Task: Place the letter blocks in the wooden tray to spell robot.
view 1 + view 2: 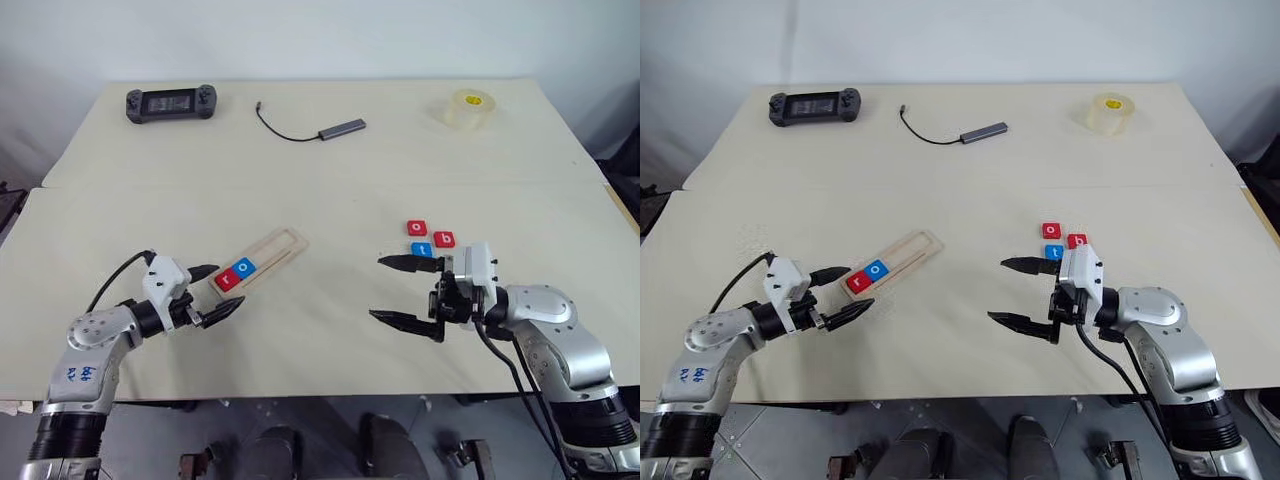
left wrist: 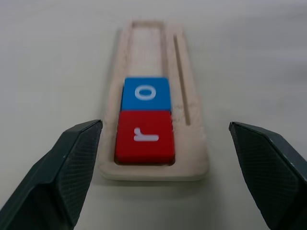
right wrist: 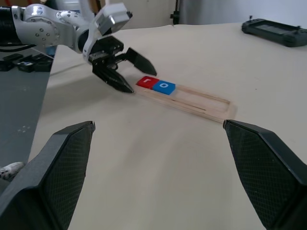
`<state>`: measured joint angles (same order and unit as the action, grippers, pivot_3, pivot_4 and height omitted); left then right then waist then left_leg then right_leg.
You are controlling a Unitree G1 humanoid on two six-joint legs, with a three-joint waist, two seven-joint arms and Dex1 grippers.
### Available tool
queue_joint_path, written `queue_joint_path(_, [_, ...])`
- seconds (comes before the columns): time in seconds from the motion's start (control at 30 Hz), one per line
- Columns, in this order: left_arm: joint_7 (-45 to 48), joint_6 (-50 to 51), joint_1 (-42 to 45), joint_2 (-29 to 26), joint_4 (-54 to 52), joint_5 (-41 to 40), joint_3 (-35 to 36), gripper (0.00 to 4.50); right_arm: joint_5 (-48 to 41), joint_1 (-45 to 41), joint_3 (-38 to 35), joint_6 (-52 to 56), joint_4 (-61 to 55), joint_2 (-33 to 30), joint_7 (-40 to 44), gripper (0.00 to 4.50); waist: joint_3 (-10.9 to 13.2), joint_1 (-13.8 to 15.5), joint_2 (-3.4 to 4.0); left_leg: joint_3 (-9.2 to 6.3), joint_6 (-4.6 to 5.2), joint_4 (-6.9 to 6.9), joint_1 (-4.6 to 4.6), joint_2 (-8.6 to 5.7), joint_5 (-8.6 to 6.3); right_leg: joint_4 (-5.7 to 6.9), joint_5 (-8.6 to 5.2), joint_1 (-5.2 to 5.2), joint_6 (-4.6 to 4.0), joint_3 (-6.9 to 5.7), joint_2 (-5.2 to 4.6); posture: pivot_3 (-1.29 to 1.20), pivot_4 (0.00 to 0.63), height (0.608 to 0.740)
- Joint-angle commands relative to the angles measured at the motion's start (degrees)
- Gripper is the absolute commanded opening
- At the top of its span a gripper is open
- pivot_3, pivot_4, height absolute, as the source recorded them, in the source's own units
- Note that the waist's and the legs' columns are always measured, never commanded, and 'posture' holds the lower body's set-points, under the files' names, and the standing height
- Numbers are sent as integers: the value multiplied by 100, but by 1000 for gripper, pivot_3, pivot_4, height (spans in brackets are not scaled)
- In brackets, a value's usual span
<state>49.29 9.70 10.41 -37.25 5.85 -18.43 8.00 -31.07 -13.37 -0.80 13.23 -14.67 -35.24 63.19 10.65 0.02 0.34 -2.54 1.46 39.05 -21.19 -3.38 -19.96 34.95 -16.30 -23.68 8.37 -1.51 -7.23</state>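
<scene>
Pale wooden tray (image 1: pixel 272 253) lying diagonally, red r block (image 1: pixel 226 280) and blue o block (image 1: pixel 244 267) seated at its near end, red o block (image 1: pixel 417 227), blue t block (image 1: pixel 421 249) and red b block (image 1: pixel 444 239) loose, clustered on table

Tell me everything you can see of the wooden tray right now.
The long, narrow pale-wood tray with rounded corners lies flat on the cream table, angled diagonally. It has a wide recessed slot and a thin groove alongside. The red "r" tile sits at the slot's end nearest the left gripper, the blue "o" tile touching it; the rest of the slot is empty. The left gripper's open jaws flank that end without touching.
</scene>
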Motion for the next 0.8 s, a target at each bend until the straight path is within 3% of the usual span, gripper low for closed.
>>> queue_joint_path(0.03, [122,-1,76,-56,251,156,-143,4500,-154,103,-204,43,-352,-25,-136,4487,0,2,0,0,0,0,0,-1,0,1,0,0,0,1,-2,0,150,740])
queue_joint_path(0.23, [175,-108,271,-22,723,376,-311,4500,-168,186,-257,42,-446,-11,-299,4487,-2,31,3,-1,1,6,8,-5,2,3,0,8,0,1,-8,0,150,740])
queue_joint_path(0.4, [284,-279,352,-4,944,397,-355,3400,-166,238,-303,53,-469,-46,-334,4500,-6,37,9,0,-2,6,11,-5,5,7,0,8,0,3,-9,0,150,740])
queue_joint_path(0.57, [858,-549,459,193,527,-111,-321,3391,-211,605,-612,150,-586,-370,-265,4500,-6,82,10,0,0,6,7,-8,6,9,0,7,0,2,-12,0,150,740])
queue_joint_path(0.8, [1471,-1087,1307,391,492,518,-1311,3391,-244,1717,-1390,201,-752,-830,-206,4500,-4,209,5,-10,5,8,-9,-16,7,-2,1,8,3,-14,-18,0,150,740])
